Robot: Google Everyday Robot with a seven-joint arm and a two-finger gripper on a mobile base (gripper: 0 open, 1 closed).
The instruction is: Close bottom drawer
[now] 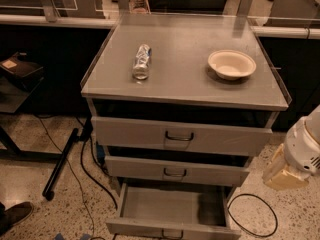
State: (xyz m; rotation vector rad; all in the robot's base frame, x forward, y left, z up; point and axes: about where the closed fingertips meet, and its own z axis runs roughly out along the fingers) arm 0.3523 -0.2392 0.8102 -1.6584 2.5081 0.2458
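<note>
Shoe (pixel 15 216) is sitting on the floor well left of the bench (pixel 185 84), and a black pole (pixel 60 164) is lying below the bench's front-left corner. A bottle (pixel 141 61) is lying on its side toward the bench's left edge.

Under the front edge, the top drawer (pixel 150 134) and middle drawer (pixel 145 168) are each standing slightly ajar. The bottom drawer (pixel 170 206) is sticking out furthest, well past the front edge and low by the floor, and it's looking empty inside. Its small loop handle (pixel 171 234) is sitting at the centre of the front, partly cut off by the frame.

A bowl (pixel 231 64) is resting toward the bench's right edge, and a cable loop (pixel 255 216) is lying on the floor below the front-right corner.

The gripper (pixel 296 158) is hanging just past the front-right corner at about middle-drawer height, apart from everything. Can't tell whether it's spread or pressed together.

Handling, as a guess: rigid metal drawer, empty, so probably light and sliding easily on rails. No grasp needed. Pushing flat on the front panel near the centre handle should be keeping it straight. An off-centre push is risking skew and jamming.
</note>
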